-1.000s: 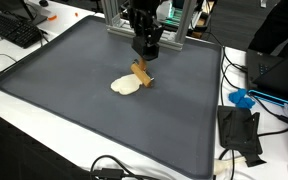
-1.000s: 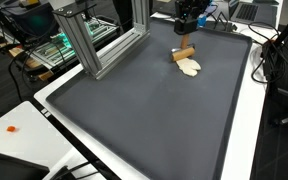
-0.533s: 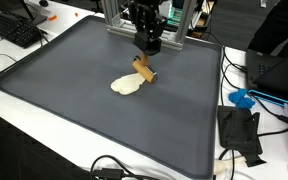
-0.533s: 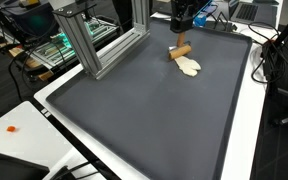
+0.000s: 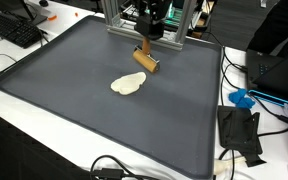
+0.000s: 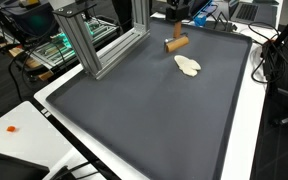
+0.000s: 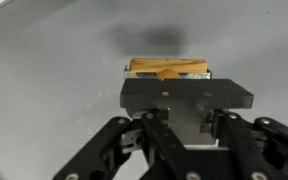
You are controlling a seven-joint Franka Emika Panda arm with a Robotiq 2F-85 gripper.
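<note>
Claw: your claw (image 5: 146, 21) is partly closed on the small brown wooden hand roller. It grips the roller's upper part, so most of the roller hangs below the fingertips.
Roller, place: it hangs in the air at the far side of the dark grey rubber mat (image 5: 64, 90), clear of the surface (the wrist view shows only a soft shadow on the mat beyond it).
Roller, long axis: in the wrist view the roller (image 7: 167, 68) runs left to right across the picture, just past the claw (image 7: 169, 84). In both exterior views it is tilted, with one end lower than the other.
Nearest neighbour: a flat, cream-coloured oval piece (image 5: 128, 85) lies on the mat, apart from the roller and touching nothing.
Bearing: from your claw, the cream piece lies below and nearer, a little to the left in an exterior view. From the opposite side (image 6: 188, 66) it shows below the roller (image 6: 176, 43) and slightly to the right.
Around: the mat rests on a white bench (image 5: 4, 95), and an aluminium frame (image 6: 84, 40) stands at the mat's far edge.
</note>
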